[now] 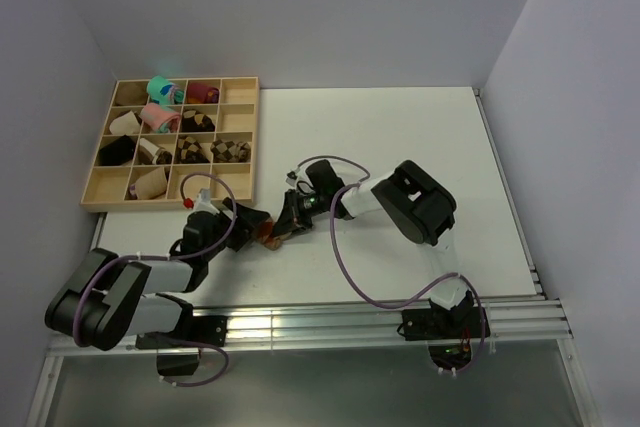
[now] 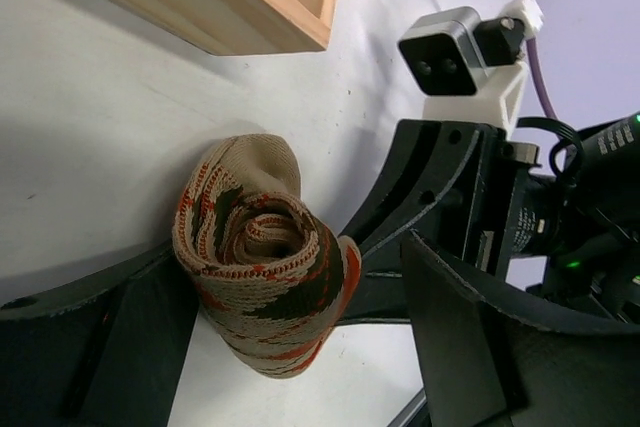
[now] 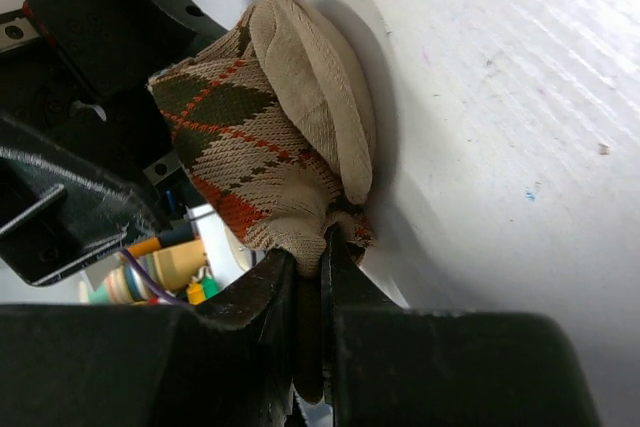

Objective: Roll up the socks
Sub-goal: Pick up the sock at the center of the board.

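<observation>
Right gripper: clenched on a fold of cloth at the lower edge of the socks. The jaws almost meet, with fabric pinched between them.
Left gripper: spread wide, one finger on each side of the bundle. The near finger lies against it or just beside it, and the other stands apart. Nothing is squeezed.
Socks, place: on the table between the two grippers, near the near right corner of the tray but outside it.
Socks, shape: wound into a fat roll. The spiral end faces the left wrist view, and a plain tan cuff bulges over the top.
Tray: wooden, split into compartments, with other rolls sitting in several of them.
Stage, by my reckoning: the rolling looks nearly done. What seems left is tucking or securing the loose edge so the roll keeps its shape.
Handling: knit fabric, so likely light, soft and springy. It should squash under the fingers and grip well, and it won't break. A roll like this tends to loosen once it is let go.
Where to hold: across the middle of the roll, pressing on its curved sides so the layers are held together. A pinch on one outer layer would probably just peel it off.
Risk: if the right gripper pulls on its fold while the left is not pressing, the roll could unwind.
</observation>
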`<state>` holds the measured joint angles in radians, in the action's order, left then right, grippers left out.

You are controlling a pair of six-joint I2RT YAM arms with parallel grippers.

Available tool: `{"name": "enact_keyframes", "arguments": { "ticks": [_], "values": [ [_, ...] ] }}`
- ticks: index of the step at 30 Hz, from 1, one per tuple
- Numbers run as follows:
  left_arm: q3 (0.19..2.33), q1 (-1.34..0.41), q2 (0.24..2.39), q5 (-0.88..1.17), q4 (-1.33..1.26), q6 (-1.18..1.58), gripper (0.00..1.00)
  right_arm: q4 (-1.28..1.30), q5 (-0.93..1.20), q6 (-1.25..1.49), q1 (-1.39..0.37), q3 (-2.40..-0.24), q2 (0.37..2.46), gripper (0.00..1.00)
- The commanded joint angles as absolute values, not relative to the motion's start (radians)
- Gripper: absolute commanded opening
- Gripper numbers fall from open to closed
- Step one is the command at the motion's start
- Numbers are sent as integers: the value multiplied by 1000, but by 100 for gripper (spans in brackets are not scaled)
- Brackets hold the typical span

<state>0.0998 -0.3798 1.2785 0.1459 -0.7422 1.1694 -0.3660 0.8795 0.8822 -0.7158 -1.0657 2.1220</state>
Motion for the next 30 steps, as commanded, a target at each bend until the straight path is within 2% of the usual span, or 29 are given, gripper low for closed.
{"name": "enact_keyframes", "arguments": {
  "ticks": [1,6,12,15,16,18,19,20,21,22,24,25,28,30],
  "values": [
    [81,-394,1356,250,-696,1143,83,-327,816,926,-726,-1028,2178,0],
    [98,-422,1385,290,-730,1132,81,-434,830,1003,-721,-1016,2183,0],
    [107,-433,1407,318,-750,1123,70,-531,838,1068,-712,-997,2186,0],
    [117,-436,1410,327,-750,1118,58,-564,839,1085,-706,-996,2184,0],
    [120,-436,1411,327,-750,1115,48,-565,839,1081,-706,-1002,2184,0],
    [133,-439,1416,330,-746,1111,36,-566,839,1078,-706,-1005,2180,0],
    [136,-439,1416,331,-742,1109,21,-563,838,1077,-706,-1005,2177,0],
    [149,-440,1411,331,-721,1106,13,-569,836,1074,-706,-1005,2174,0],
    [158,-440,1405,327,-701,1101,3,-566,831,1069,-706,-1000,2162,2],
    [166,-440,1393,302,-666,1094,1,-558,830,1062,-704,-1000,2155,7],
    [190,-440,1327,269,-557,1080,1,-519,815,1019,-703,-991,2134,16],
    [202,-440,1300,253,-514,1071,0,-508,807,1005,-700,-982,2102,27],
    [268,-440,1203,170,-326,1028,0,-436,766,928,-684,-954,2019,44],
    [308,-440,1155,127,-256,999,0,-320,741,833,-673,-963,1971,50]
  ]
}}
